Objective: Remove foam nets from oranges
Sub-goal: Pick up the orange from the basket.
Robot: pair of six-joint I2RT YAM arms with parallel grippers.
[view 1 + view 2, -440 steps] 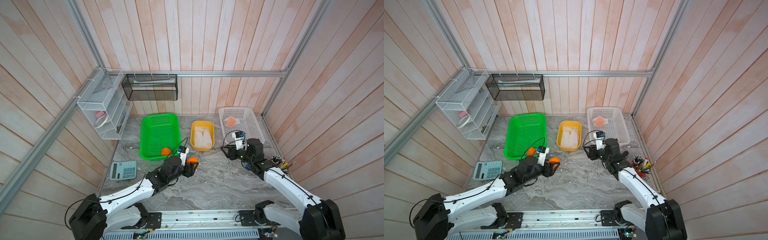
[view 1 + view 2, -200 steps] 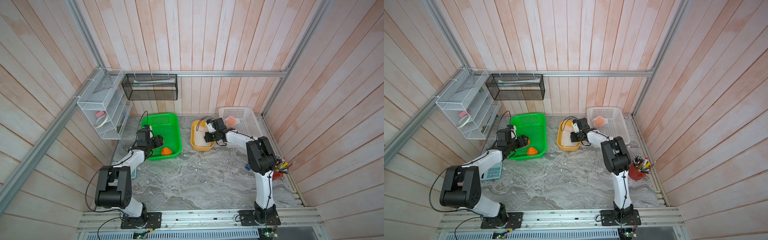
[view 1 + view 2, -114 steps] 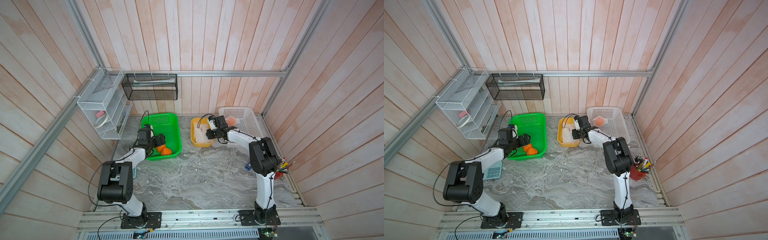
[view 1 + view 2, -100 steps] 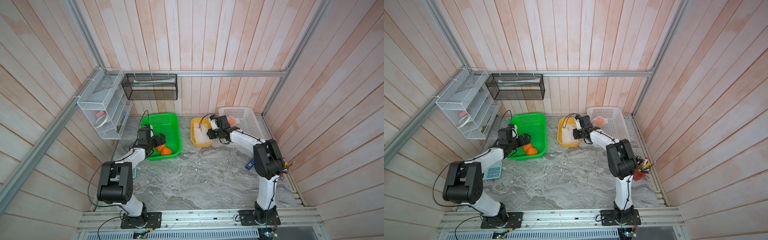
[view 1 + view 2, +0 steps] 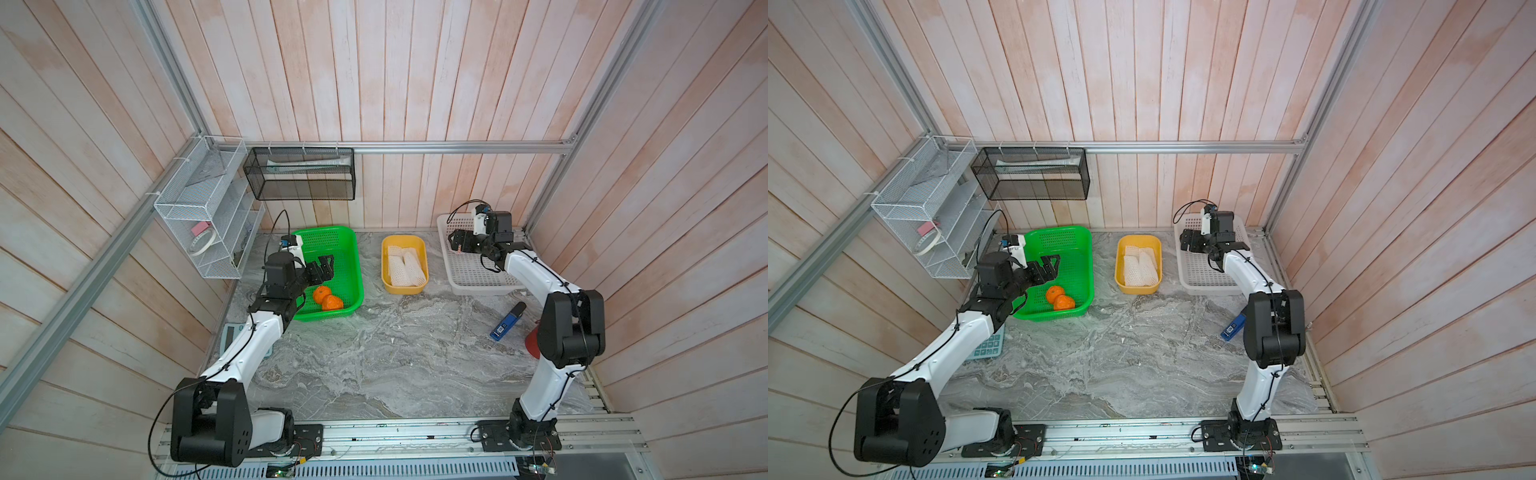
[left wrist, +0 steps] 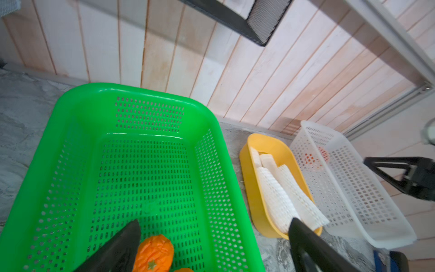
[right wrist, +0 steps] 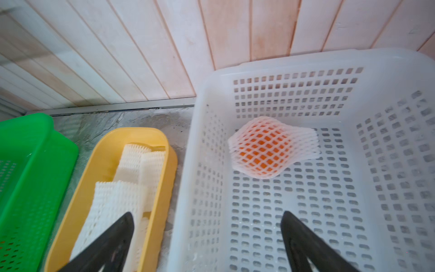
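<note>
Two sets of fingers, both spread wide and empty: the left gripper (image 5: 325, 266) hangs over the green basket (image 5: 348, 245), its fingers (image 6: 117, 247) well above the fruit, and the right gripper (image 5: 454, 245) hovers over the left side of the white basket (image 5: 473, 274). Two bare oranges (image 5: 327, 298) lie touching in the green basket's near corner. A third orange (image 7: 263, 147), wrapped in its foam net (image 7: 303, 141), sits at the white basket's far end; the right arm hides it in both top views. The yellow tub (image 5: 390, 282) on the counter (image 5: 395, 353) holds loose foam nets (image 5: 405, 270), apparently three, though overlap blurs the count.
</note>
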